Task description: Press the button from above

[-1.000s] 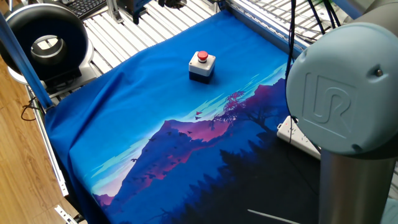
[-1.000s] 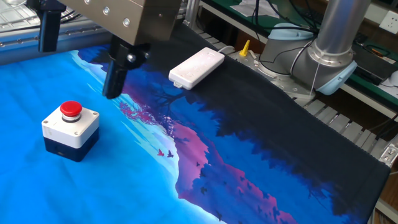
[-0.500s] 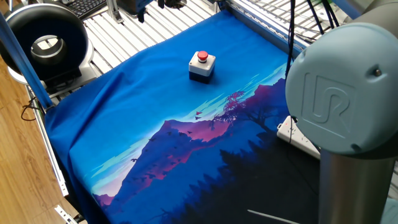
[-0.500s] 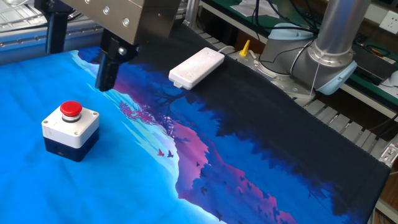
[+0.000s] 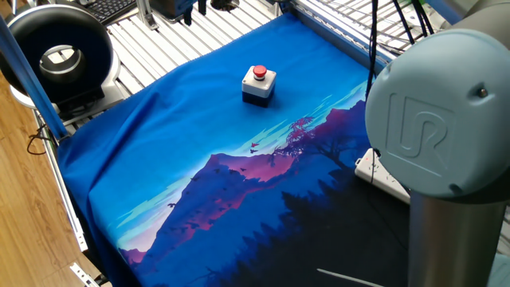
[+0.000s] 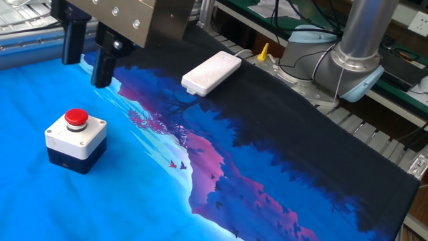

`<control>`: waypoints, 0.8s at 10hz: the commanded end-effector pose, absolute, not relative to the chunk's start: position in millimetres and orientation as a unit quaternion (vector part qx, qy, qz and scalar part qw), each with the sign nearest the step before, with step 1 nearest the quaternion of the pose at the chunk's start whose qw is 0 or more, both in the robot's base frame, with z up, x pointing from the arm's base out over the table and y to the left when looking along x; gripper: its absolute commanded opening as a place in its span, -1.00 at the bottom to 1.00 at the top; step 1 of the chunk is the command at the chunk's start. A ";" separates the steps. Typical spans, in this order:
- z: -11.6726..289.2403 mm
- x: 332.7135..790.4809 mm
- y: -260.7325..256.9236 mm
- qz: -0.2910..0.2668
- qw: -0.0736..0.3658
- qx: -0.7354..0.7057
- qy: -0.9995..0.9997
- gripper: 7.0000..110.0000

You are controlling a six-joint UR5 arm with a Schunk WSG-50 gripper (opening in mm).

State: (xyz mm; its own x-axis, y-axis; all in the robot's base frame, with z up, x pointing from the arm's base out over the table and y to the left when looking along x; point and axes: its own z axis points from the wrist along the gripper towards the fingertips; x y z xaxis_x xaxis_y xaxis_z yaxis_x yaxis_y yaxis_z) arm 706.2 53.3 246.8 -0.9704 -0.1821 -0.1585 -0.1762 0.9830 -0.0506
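Note:
The button (image 6: 75, 118) is a small red cap on a cube box (image 6: 75, 142) with a light grey top and dark base. It stands on the blue printed cloth (image 6: 221, 167). It also shows in the one fixed view (image 5: 260, 72), at the far middle of the cloth. My gripper (image 6: 85, 72) hangs above the cloth, behind and slightly right of the button and higher than it. Its two dark fingers (image 6: 102, 63) stand apart with a gap, holding nothing. In the one fixed view only dark parts of it show at the top edge.
A long white power strip (image 6: 211, 72) lies on the cloth's dark part; its end shows in the one fixed view (image 5: 381, 175). The arm's base (image 6: 361, 47) stands behind it. A large arm joint (image 5: 438, 135) blocks the right foreground. A black ring-shaped device (image 5: 60, 52) sits off the cloth.
The gripper has moved only slightly in the other fixed view, and its second finger has come into view. The button has not moved.

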 end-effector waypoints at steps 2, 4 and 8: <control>243.8 695.2 40.0 -0.011 0.080 -0.101 0.992 -0.71; 236.7 682.2 32.5 0.002 0.078 -0.096 0.992 -1.00; 212.7 642.2 22.4 0.046 0.061 -0.087 0.993 -1.00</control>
State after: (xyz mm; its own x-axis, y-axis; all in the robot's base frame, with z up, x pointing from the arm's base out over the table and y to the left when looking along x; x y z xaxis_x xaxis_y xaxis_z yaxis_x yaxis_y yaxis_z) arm 660.7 28.7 225.7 -0.9771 -0.1716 -0.1260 -0.1768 0.9837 0.0314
